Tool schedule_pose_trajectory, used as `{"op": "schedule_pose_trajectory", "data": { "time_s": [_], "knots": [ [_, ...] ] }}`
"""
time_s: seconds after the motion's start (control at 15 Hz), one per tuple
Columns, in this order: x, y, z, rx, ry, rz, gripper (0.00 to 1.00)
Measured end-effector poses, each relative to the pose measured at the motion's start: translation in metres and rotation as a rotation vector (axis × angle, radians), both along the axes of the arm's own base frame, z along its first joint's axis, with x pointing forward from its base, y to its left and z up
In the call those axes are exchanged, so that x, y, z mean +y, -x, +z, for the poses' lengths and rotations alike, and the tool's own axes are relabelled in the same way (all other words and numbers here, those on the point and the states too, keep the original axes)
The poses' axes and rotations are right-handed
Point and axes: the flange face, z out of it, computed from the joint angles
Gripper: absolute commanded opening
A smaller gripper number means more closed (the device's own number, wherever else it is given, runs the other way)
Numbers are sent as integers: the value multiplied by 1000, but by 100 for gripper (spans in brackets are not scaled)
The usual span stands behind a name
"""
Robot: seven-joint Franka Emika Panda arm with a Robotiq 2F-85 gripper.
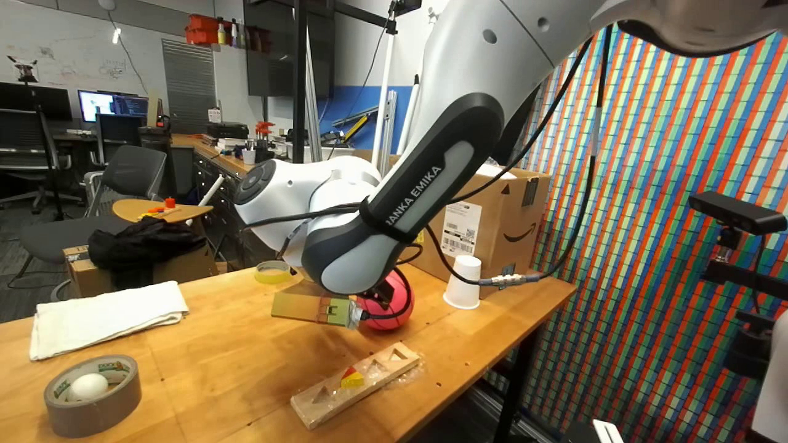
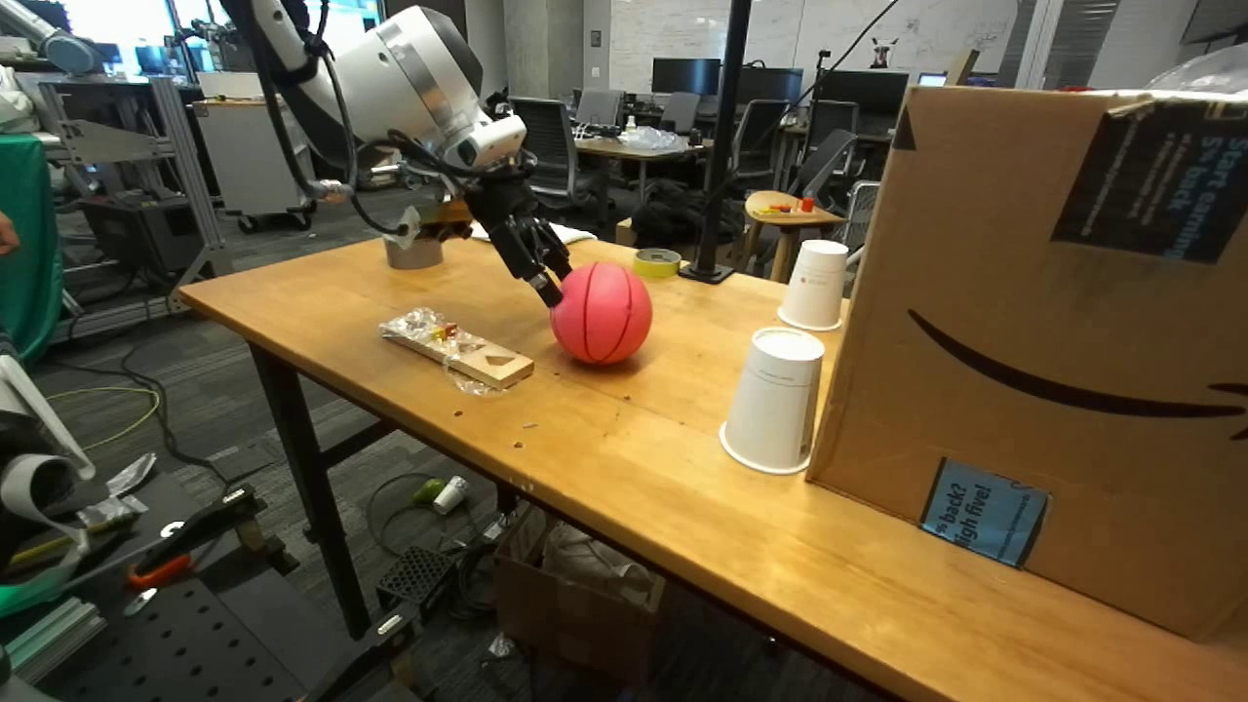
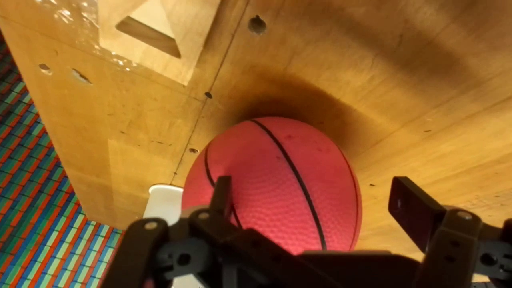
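Observation:
A pink ball with black seams rests on the wooden table. It shows behind the arm in an exterior view and large in the wrist view. My gripper is tilted down at the ball's upper side, and it also shows in the wrist view. Its fingers are wide apart and hold nothing. In the wrist view the left finger overlaps the ball; the right finger stands beyond the ball's edge over bare wood. I cannot tell whether a finger touches the ball. The arm mostly hides the gripper in an exterior view.
A wooden board with triangular cutouts, partly in clear wrap, lies near the ball. White cups stand by a cardboard box. Grey tape rings a white ball. Yellow tape and white cloth lie farther off.

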Motion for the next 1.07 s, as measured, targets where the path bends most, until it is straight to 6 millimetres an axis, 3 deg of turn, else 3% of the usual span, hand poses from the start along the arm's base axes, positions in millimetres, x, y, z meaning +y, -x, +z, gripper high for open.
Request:
{"op": "schedule_pose_trajectory", "data": {
  "time_s": [0.6,1.07],
  "knots": [
    [-21,-22,-10,-36,45,74,100],
    [-10,-66,21,-200,150,308,100]
  ]
}}
